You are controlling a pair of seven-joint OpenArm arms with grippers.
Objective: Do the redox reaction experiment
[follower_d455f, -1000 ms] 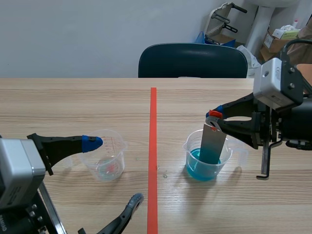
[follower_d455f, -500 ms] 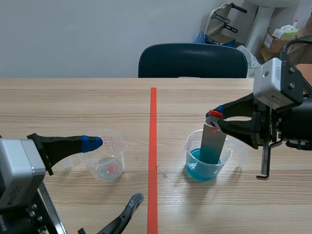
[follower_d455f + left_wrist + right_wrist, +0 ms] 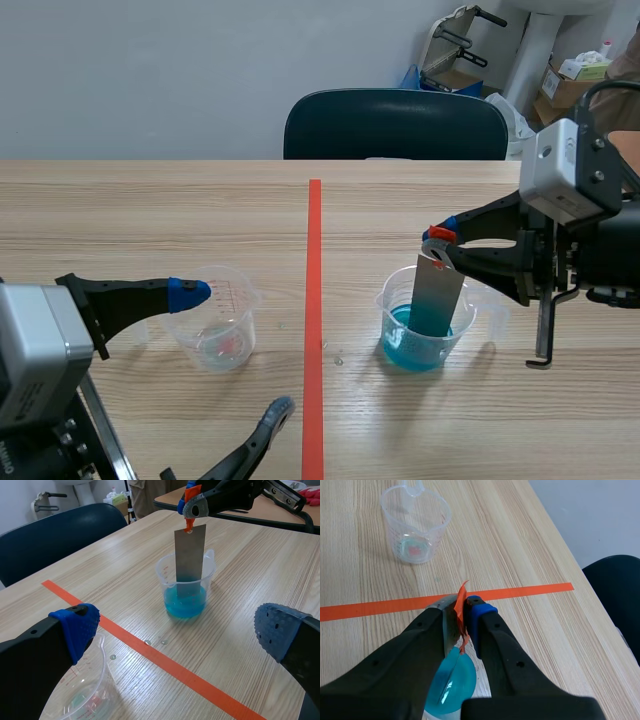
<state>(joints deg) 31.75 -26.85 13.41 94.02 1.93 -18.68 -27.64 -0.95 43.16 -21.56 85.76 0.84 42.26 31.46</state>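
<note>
A long light wooden table [image 3: 150, 220] runs away from the robot, split by an orange-red tape line [image 3: 314, 300]. A dark blue padded chair [image 3: 395, 125] stands at its far edge.

The right arm comes in level from its side, above the table. Its right gripper [image 3: 440, 245] points toward the tape line. The jaws are clenched on the orange-taped top end of a flat grey metal strip [image 3: 438, 295]. In the right wrist view the two fingers press close together around that orange tab.

The left arm lies low at the near edge. The left gripper [image 3: 235, 350] is spread wide and grasps nothing. One blue pad [image 3: 188, 292] sits just beside the rim of a clear plastic measuring cup with reddish residue at its bottom [image 3: 222, 330]. The other finger lies low, nearer the robot, close to the tape line.

On the right side of the line stands a clear plastic beaker of blue liquid [image 3: 405, 335]. The grey metal strip hangs nearly upright in it, leaning slightly, with its lower end dipped into the blue liquid and its upper part well above the rim.

A few small clear droplets [image 3: 147, 642] lie on the wood beside the tape.
</note>
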